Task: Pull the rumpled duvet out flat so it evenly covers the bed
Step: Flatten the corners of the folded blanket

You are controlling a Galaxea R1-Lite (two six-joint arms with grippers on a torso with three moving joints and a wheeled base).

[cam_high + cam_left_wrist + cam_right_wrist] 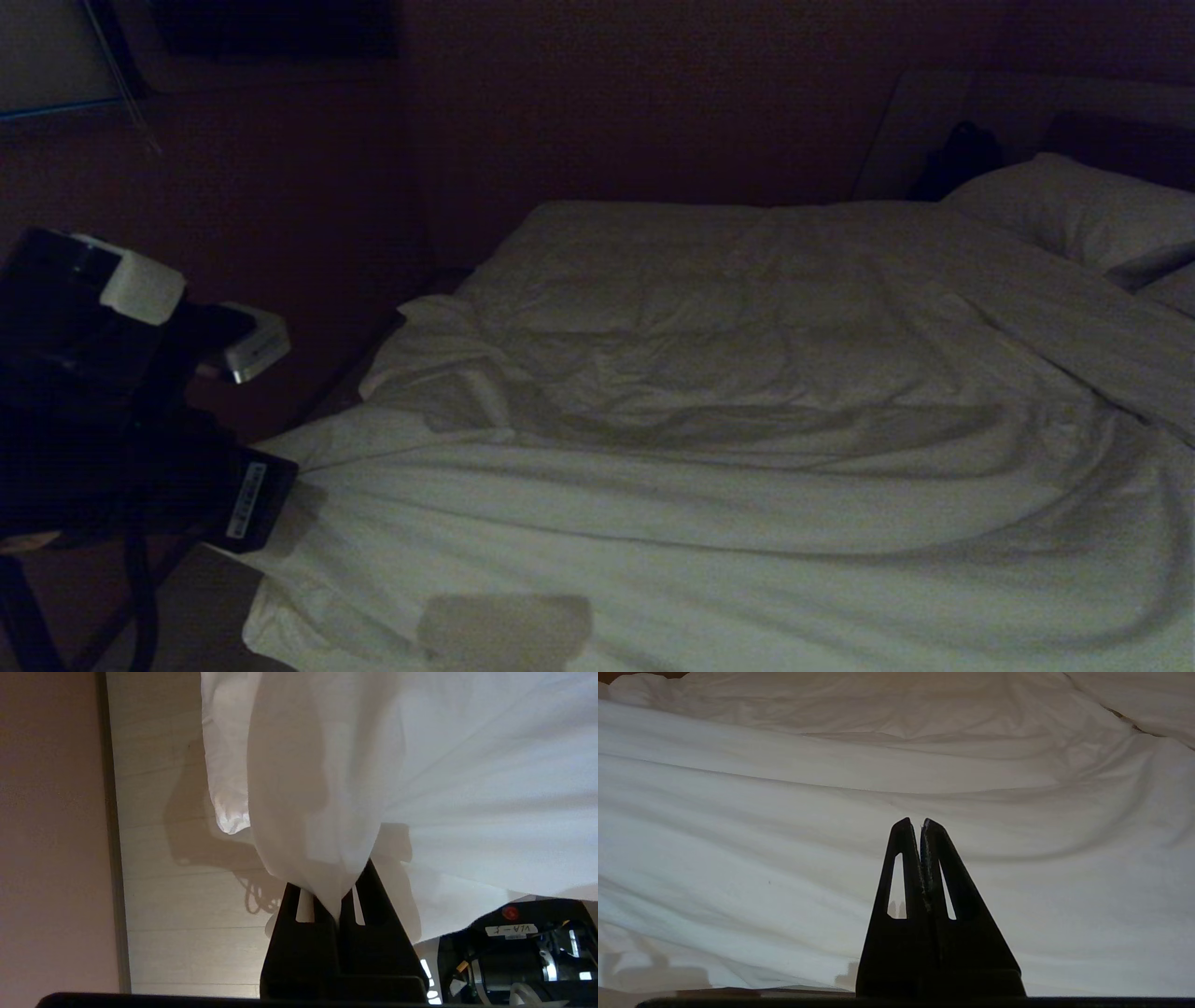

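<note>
The white duvet (pixel 709 448) lies wrinkled across the bed (pixel 341 392), with long folds running toward its near left corner. My left gripper (pixel 285 471) is at that corner, beside the bed's left edge. In the left wrist view the left gripper (pixel 335 896) is shut on a pinched fold of the duvet (pixel 420 765), which hides the fingertips. A loose duvet corner (pixel 229 812) hangs over the floor. My right gripper (pixel 921 822) is shut with nothing in it, hovering over the duvet (pixel 784 835); it is outside the head view.
A white pillow (pixel 1074 215) lies at the bed's far right by a dark object (pixel 962 159). Pale wooden floor (pixel 187 914) and a wall (pixel 46 835) lie left of the bed. My base (pixel 514 947) stands close to the bed.
</note>
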